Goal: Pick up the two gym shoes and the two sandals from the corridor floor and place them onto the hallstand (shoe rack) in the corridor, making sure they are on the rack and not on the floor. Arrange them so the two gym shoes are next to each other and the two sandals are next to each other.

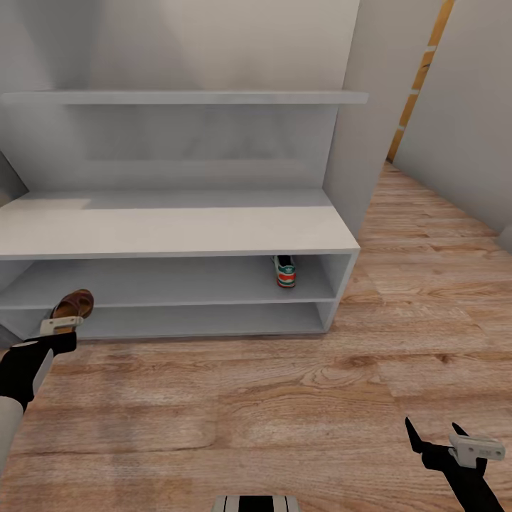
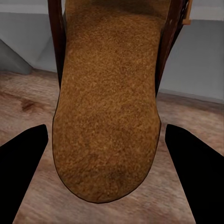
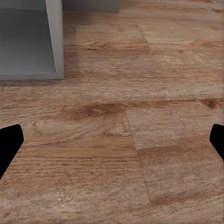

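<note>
A dark brown sandal [image 1: 73, 304] with a tan footbed [image 2: 107, 93] hangs in front of the hallstand's [image 1: 178, 224] left end, level with its lower shelves. My left gripper [image 1: 60, 326] is shut on it, one finger [image 2: 23, 163] on each side of the sole. One gym shoe [image 1: 285, 271], white with green stripes and a red-orange heel, stands in the upper compartment near the right end, heel facing out. My right gripper [image 1: 432, 430] hovers open over the corridor floor [image 1: 284, 398] at the lower right, nothing between its fingers [image 3: 9, 142].
A thin floating shelf [image 1: 185, 97] is fixed to the wall above the rack. A grey wall panel [image 1: 355, 142] stands at the rack's right end, and the corridor runs on to the right behind it. The rack's lower corner [image 3: 53, 42] lies ahead of the right gripper.
</note>
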Tool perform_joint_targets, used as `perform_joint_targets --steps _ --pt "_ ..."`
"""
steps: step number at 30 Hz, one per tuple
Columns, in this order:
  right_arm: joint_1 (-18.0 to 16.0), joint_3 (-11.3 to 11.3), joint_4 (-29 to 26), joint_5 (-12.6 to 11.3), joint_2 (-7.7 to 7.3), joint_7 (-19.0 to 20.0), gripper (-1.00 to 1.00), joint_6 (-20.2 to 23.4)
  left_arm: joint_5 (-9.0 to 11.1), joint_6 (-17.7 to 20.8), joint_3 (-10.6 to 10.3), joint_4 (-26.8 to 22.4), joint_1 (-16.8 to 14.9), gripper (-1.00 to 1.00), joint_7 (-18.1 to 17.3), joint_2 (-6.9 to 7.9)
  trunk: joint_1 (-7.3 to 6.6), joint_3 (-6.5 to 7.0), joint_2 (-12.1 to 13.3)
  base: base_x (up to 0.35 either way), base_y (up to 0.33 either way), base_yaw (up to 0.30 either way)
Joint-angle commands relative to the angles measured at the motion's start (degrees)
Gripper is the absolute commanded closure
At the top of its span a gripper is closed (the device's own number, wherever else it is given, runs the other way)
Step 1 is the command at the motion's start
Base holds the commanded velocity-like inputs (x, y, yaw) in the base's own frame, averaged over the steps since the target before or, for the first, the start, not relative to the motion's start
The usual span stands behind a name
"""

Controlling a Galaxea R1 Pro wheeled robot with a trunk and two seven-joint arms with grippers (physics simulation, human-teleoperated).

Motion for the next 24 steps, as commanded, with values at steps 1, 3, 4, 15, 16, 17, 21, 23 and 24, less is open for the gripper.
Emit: perform_joint_targets --steps 1,3,4,15,16,17,21,23,24 --pt "0.0 0.0 0.0 0.0 0.02 0.0 -1.0 0.0 0.0 0.1 0.0 0.0 0.0 1.0 -0.1 -0.01 0.0 0.0 0.0 0.0 0.0 0.0" --pt "0.0 0.0 0.0 0.0 0.01 0.0 -1.0 0.0 0.0 0.1 -0.1 0.0 0.1 1.0 -0.2 -0.03 0.0 0.0 0.0 0.0 0.0 0.0" --pt "0.0 0.0 0.0 0.0 0.01 0.0 -1.0 0.0 0.0 0.1 -0.1 0.0 0.1 1.0 -0.4 -0.03 0.0 0.0 0.0 0.0 0.0 0.0" --pt "0.0 0.0 0.0 0.0 0.0 0.0 -1.0 0.0 0.1 0.3 -0.1 0.6 0.3 1.0 -2.8 -0.03 0.0 0.0 0.0 0.0 0.0 0.0" --pt "0.0 0.0 0.0 0.0 0.0 0.0 -1.0 0.0 0.1 0.3 -0.1 0.7 0.3 1.0 -3.1 -0.03 0.0 0.0 0.0 0.0 0.0 0.0" --pt "0.0 0.0 0.0 0.0 0.0 0.0 -1.0 0.0 0.1 0.3 -0.1 0.8 0.3 1.0 -3.5 -0.03 0.0 0.0 0.0 0.0 0.0 0.0" --pt "0.0 0.0 0.0 0.0 0.0 0.0 -1.0 0.0 0.0 0.3 -0.1 0.9 0.4 1.0 -4.9 0.01 0.0 0.0 0.0 0.0 0.0 0.0" --pt "0.0 0.0 0.0 0.0 0.0 0.0 -1.0 0.0 0.0 0.4 -0.2 1.0 0.4 1.0 -5.5 0.02 0.0 0.0 0.0 0.0 0.0 0.0" --pt "0.0 0.0 0.0 0.0 0.0 0.0 -1.0 0.0 -0.1 0.4 -0.2 1.0 0.4 1.0 -6.1 0.03 0.0 0.0 0.0 0.0 0.0 0.0"
